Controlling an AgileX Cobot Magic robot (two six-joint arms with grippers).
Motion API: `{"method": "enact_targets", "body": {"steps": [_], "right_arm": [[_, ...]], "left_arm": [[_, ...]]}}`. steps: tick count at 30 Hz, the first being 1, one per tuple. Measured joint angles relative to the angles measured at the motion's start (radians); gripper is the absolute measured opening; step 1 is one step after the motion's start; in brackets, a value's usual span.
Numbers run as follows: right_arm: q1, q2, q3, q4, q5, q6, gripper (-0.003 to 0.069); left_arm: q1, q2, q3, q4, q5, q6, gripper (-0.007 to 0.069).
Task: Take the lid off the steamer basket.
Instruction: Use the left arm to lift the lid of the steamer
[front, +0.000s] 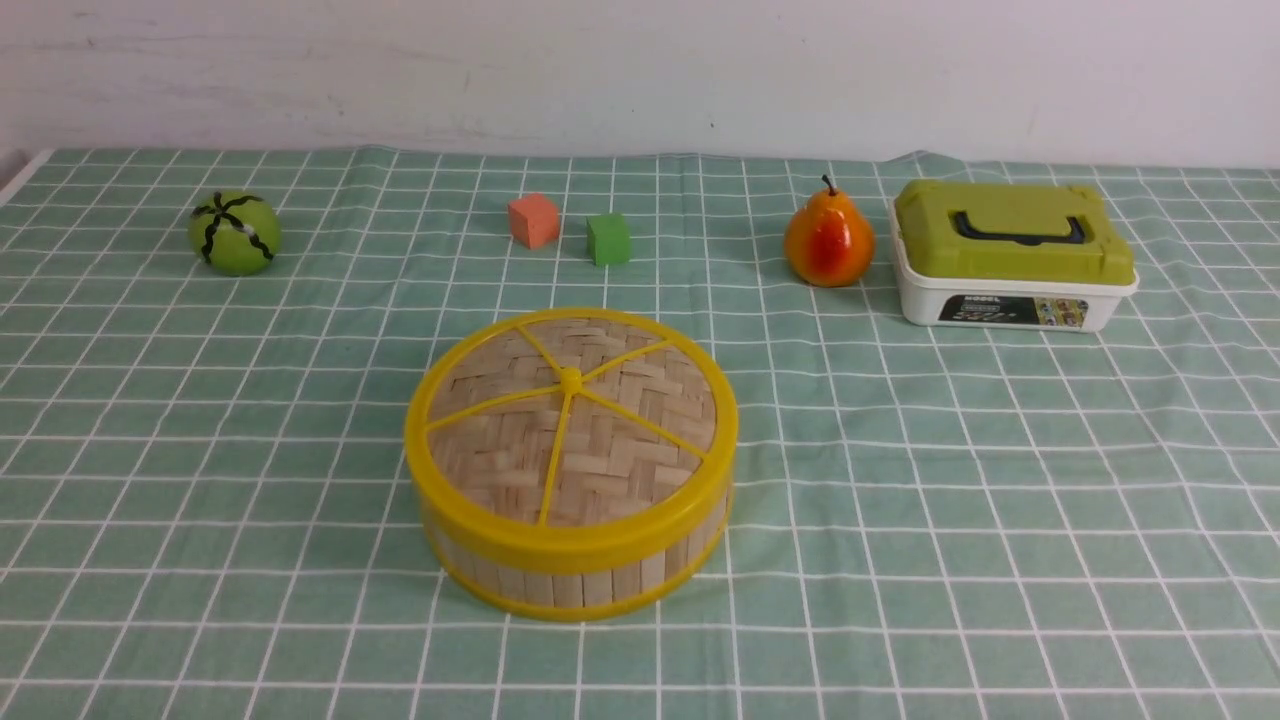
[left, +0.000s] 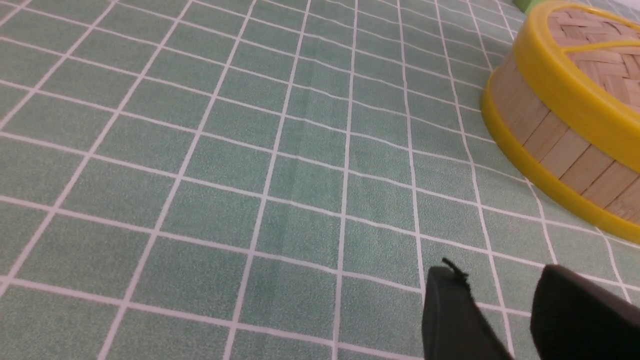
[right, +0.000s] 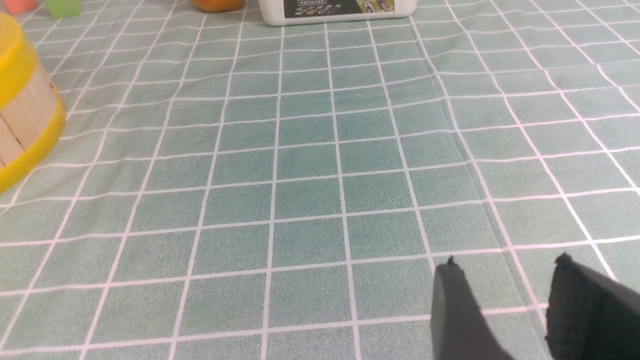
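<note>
The steamer basket (front: 590, 575), with a pale bamboo-slat wall and yellow rings, stands near the middle of the green checked cloth. The lid (front: 570, 425), woven bamboo with a thick yellow rim, thin spokes and a centre knob, sits closed on top of it. Neither arm shows in the front view. In the left wrist view my left gripper (left: 500, 275) is open over bare cloth, apart from the basket (left: 555, 145) and its lid (left: 565, 75). In the right wrist view my right gripper (right: 505, 267) is open, empty, far from the basket (right: 25, 125).
At the back stand a green striped ball (front: 234, 232), an orange cube (front: 533, 220), a green cube (front: 608, 239), a pear (front: 828, 240) and a white box with an olive-green lid (front: 1010, 255). A white wall closes the far edge.
</note>
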Motion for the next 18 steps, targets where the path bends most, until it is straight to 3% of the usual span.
{"method": "enact_targets", "body": {"steps": [15,18], "right_arm": [[0.0,0.0,0.0,0.0,0.0,0.0,0.0241],[0.0,0.0,0.0,0.0,0.0,0.0,0.0241]], "left_arm": [[0.0,0.0,0.0,0.025,-0.023,-0.007,0.0238],[0.0,0.0,0.0,-0.141,-0.048,-0.165,0.0238]]}}
